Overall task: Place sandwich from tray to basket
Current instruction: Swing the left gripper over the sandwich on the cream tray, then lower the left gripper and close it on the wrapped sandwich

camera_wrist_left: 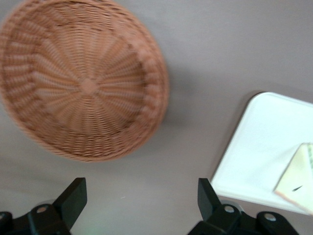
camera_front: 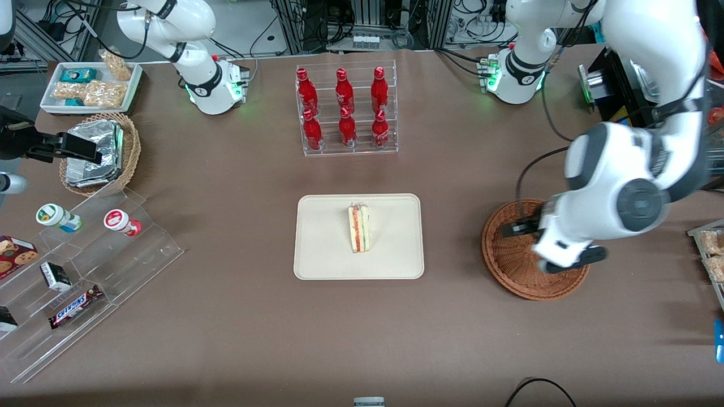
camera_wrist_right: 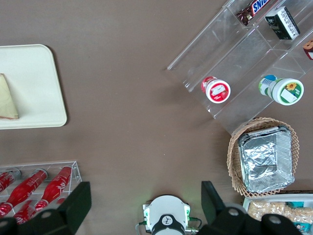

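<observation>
Tabletop (camera_front: 226,339): plain brown
Sandwich (camera_front: 359,229): upright wedge on the tray (camera_front: 322,237); likely light, soft, easily crushed, layers prone to slide
Best hold: gently across its thickness, mid-length
Gripper (camera_wrist_left: 142,193): spread apart, empty, above the tabletop near the basket (camera_front: 512,271)

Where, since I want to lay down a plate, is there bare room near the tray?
Bare room lies nearer the front camera than the tray, and between the tray and the basket. The tray is also bare around its sandwich. It is crowded at the basket, where the gripper hovers close by with open fingers.
</observation>
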Controlling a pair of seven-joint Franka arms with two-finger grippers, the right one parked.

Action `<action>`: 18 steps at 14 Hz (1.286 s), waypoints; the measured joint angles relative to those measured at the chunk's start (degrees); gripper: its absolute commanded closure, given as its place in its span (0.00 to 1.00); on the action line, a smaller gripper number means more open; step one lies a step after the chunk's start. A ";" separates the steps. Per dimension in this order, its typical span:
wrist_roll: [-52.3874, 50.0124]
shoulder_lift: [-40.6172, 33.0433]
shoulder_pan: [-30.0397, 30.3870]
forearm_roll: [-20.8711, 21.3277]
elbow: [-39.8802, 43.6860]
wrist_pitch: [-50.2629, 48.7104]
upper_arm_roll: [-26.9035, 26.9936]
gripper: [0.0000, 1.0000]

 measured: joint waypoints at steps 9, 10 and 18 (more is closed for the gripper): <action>-19.05 8.09 -18.72 0.06 2.91 11.11 -0.33 0.00; -20.17 9.16 -19.88 0.06 4.29 11.49 -0.30 0.00; -22.72 19.88 -28.94 3.92 12.59 16.00 -0.20 0.00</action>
